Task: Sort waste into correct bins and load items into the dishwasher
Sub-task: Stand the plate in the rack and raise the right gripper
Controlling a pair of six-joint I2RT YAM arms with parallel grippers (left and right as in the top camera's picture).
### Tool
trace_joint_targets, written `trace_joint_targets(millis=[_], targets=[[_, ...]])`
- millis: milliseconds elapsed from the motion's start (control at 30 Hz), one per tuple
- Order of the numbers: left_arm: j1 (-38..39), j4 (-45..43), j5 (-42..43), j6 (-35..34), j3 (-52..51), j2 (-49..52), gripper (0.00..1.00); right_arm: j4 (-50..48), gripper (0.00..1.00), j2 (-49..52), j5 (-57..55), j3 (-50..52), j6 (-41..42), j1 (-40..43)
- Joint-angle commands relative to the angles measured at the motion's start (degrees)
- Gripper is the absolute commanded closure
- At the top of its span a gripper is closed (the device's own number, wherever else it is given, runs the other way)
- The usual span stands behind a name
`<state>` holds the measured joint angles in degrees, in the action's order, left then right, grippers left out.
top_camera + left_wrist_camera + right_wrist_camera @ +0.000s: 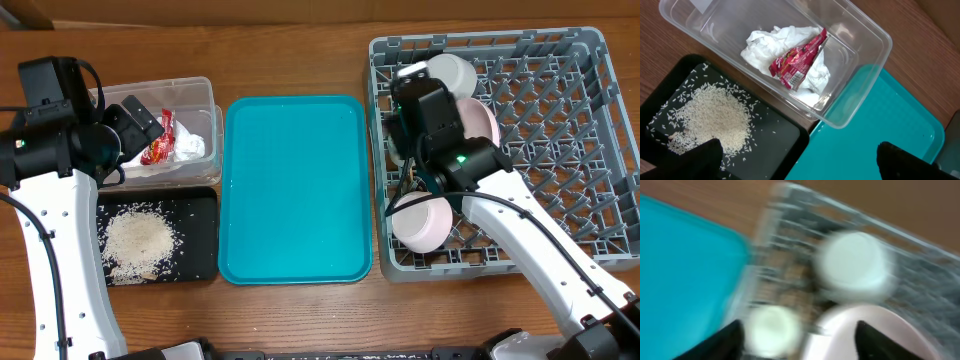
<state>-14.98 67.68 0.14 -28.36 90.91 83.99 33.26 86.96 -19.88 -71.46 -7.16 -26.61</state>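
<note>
Looking first at the dish rack (560,150) on the right of the table (300,60), we have crockery along its left side. A pale bowl (452,70) sits near the far corner, a pink plate (480,120) is just beside it, and a second bowl (425,222) lies mouth-down near the front wall. The right gripper (797,342) hangs over that left side. Its wrist view is badly smeared, but we can make out its dark fingers (730,340) standing well apart with nothing clamped between them. Below them we can see a small cream cup, the plate's rim and the pale bowl, all inside the rack.

Over on the left, the clear tub (205,95) holds the crumpled napkin (765,45), and the red wrapper (797,62) lies on top of it. Right in front of the tub, the black tray (205,235) carries a heap of rice crumbs (715,117), with stray grains scattered around it. The left gripper (800,162) hovers above the left part of the tub, jaws spread wide and holding nothing. The teal tray lies between the bins and the rack.
</note>
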Motion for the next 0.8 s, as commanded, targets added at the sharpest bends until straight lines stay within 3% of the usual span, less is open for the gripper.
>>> trace_joint_targets(millis=[0, 767], targets=[[0.4, -0.2, -0.7, 0.5, 1.0, -0.9, 0.0, -1.9, 0.0, 0.0, 23.3, 0.1, 0.0, 0.0], [0.4, -0.2, -0.7, 0.5, 1.0, -0.9, 0.0, -1.7, 0.0, 0.0, 24.0, 0.1, -0.1, 0.1]])
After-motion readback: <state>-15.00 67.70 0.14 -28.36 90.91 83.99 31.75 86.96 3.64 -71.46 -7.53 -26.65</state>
